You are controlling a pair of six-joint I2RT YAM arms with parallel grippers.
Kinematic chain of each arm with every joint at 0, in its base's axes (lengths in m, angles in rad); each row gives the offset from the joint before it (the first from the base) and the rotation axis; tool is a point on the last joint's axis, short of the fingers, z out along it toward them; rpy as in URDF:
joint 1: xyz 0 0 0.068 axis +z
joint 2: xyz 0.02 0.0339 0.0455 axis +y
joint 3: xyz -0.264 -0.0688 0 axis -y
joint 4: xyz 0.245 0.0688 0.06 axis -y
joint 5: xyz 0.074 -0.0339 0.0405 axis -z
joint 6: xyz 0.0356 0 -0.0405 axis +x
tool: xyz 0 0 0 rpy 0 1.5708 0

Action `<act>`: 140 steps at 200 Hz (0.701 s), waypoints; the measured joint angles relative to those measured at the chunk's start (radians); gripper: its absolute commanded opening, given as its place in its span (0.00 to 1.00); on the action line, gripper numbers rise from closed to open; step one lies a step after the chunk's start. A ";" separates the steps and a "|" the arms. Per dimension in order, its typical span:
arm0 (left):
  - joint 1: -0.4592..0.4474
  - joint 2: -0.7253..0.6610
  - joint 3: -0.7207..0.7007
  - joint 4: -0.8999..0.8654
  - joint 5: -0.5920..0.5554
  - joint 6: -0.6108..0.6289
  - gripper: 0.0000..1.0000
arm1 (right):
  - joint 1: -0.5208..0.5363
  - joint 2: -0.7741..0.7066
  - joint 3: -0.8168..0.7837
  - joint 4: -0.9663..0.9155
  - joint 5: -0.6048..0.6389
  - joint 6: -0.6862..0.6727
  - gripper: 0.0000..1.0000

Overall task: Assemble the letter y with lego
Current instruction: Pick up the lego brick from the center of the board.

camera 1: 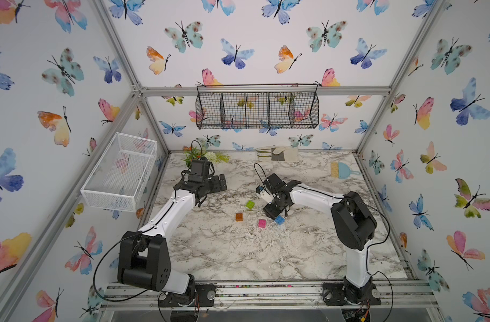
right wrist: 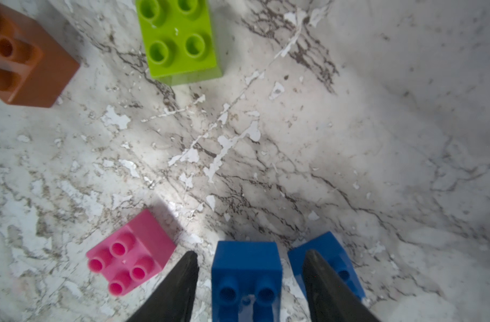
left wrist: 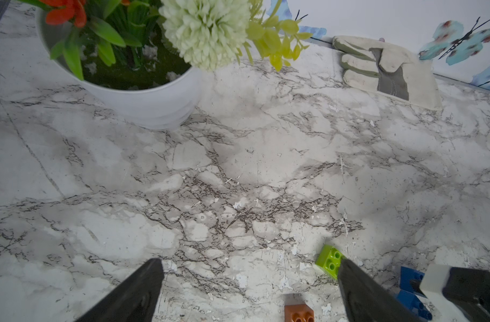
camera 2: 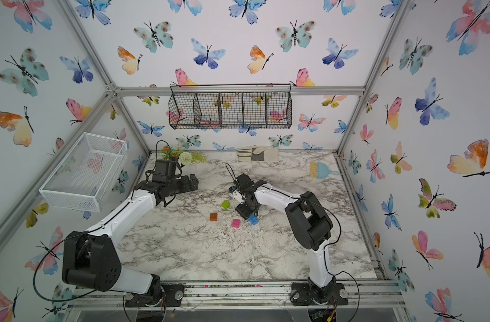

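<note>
Several lego bricks lie loose mid-table: a lime green one (camera 1: 249, 205) (right wrist: 179, 39), an orange one (camera 1: 239, 217) (right wrist: 26, 61), a pink one (camera 1: 262, 223) (right wrist: 132, 253) and two blue ones (camera 1: 279, 220). My right gripper (camera 1: 270, 213) (right wrist: 251, 252) points down over a blue brick (right wrist: 246, 267). Its jaws are open, with a gap on each side of the brick. A second blue brick (right wrist: 330, 248) sits partly behind one finger. My left gripper (camera 1: 222, 182) (left wrist: 248, 262) hovers wide open at the back left, holding nothing. No assembled letter y shows.
A white pot of flowers (left wrist: 143, 100) stands at the back left near my left gripper. A work glove (camera 1: 277, 154) and a blue hand brush (camera 1: 342, 170) lie along the back. A white mesh basket (camera 1: 118, 172) and a black wire basket (camera 1: 256, 107) hang on the walls.
</note>
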State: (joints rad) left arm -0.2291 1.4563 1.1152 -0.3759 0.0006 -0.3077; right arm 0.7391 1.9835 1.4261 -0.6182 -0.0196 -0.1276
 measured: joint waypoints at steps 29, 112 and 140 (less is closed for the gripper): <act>0.000 0.000 0.000 -0.002 0.000 0.000 0.98 | -0.016 -0.045 0.000 0.002 0.048 -0.016 0.67; 0.000 0.000 0.000 -0.004 0.000 0.000 0.98 | -0.136 -0.068 -0.039 0.006 0.104 -0.083 0.60; 0.000 0.000 0.000 -0.004 0.000 0.000 0.98 | -0.135 -0.068 -0.039 0.006 0.077 -0.129 0.62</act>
State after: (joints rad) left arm -0.2291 1.4563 1.1152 -0.3798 0.0006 -0.3077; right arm 0.6037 1.9160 1.3872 -0.6117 0.0578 -0.2562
